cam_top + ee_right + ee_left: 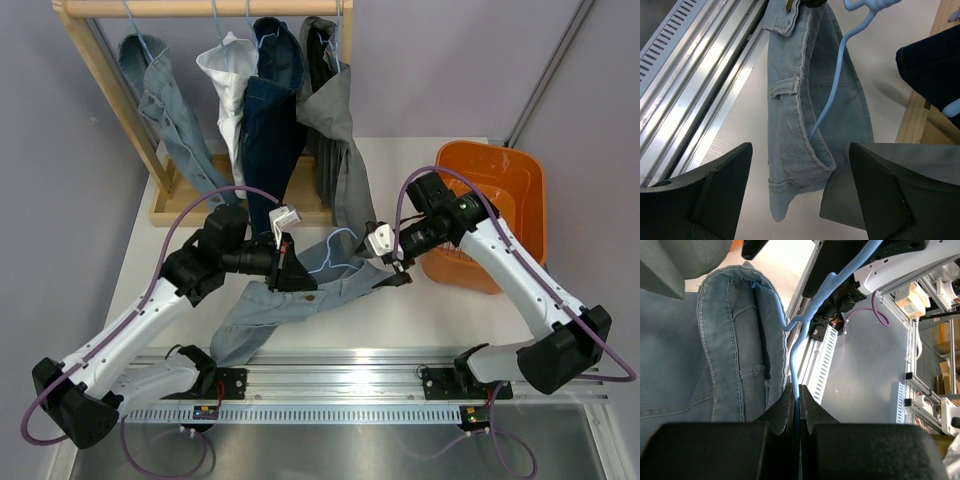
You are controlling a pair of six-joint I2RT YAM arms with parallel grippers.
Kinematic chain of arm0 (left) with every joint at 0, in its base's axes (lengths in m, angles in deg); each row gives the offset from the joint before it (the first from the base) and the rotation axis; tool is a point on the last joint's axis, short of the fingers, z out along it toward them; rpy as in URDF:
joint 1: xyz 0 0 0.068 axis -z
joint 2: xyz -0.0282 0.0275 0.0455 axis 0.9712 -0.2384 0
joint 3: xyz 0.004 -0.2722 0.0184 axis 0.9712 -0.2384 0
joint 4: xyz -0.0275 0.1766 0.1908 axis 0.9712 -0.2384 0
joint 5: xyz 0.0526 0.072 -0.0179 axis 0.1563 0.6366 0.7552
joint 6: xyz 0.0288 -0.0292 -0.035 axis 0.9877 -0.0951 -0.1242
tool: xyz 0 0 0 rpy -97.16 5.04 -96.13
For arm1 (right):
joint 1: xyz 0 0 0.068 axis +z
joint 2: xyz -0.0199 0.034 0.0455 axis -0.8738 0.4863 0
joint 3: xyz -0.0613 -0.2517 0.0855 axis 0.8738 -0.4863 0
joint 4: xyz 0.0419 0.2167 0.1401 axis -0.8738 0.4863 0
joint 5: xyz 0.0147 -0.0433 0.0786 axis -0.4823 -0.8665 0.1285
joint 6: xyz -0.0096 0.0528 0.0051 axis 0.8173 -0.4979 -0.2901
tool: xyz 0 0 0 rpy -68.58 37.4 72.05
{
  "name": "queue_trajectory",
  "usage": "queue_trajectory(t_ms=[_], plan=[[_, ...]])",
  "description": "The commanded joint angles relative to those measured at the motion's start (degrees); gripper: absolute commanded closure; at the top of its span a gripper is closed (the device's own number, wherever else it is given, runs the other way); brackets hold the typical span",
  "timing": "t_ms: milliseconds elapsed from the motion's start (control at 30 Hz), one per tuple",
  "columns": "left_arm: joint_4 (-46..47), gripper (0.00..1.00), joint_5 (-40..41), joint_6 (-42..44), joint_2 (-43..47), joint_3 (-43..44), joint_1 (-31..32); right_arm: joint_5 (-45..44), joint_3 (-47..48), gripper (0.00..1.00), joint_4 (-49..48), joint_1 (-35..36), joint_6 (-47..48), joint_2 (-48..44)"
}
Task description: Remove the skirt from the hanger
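Note:
A light blue denim skirt [285,300] is held up over the table between the arms, with a light blue hanger [335,252] still inside its waistband. My left gripper [291,262] is shut on the hanger's wire; in the left wrist view the hanger [799,335] runs up from between the closed fingers, the skirt's waistband [732,340] beside it. My right gripper [397,268] is open just above the skirt's right end. In the right wrist view the skirt's waistband [805,145] lies between the open fingers [697,192] with the hanger [832,100] entering it.
A wooden rack [110,70] at the back holds several hung garments, including dark jeans [270,120] and a grey piece [335,130] that reaches the table. An orange bin [495,215] stands at the right. A metal rail [330,380] runs along the near edge.

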Motion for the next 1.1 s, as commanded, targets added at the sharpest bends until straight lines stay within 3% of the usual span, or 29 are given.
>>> queue_trajectory(t_ms=[0,167,333,500,633,800,900,1067], plan=[[3.7,1.0,-4.5,0.8,-0.4,2.0,0.4,-1.3,-0.5,0.15,-1.4,0.6,2.4,1.3],[2.0,1.0,-4.5,2.7,-1.1,3.8,0.4,-3.1,-0.5,0.24,0.3,0.6,5.1,2.6],[1.3,1.0,-4.7,3.8,-2.3,4.9,0.4,-5.1,-0.9,0.44,3.3,0.6,7.9,4.0],[0.3,1.0,-4.9,4.9,-3.2,6.9,0.4,-5.6,-1.7,0.5,3.3,0.6,8.5,4.2],[-2.2,1.0,-4.7,6.5,-3.8,8.4,0.4,-6.5,-1.6,0.62,3.7,0.5,8.5,4.4],[-6.2,1.0,-2.5,9.5,-3.6,9.2,0.3,-9.0,-1.8,0.89,4.9,0.5,8.5,4.0],[-10.0,1.0,0.5,12.1,-3.0,10.3,0.3,-11.0,-3.2,1.0,4.7,0.6,7.3,3.2],[-15.4,1.0,6.5,16.5,-1.1,11.8,0.3,-13.9,-6.9,1.0,2.4,0.2,6.3,-0.7]])
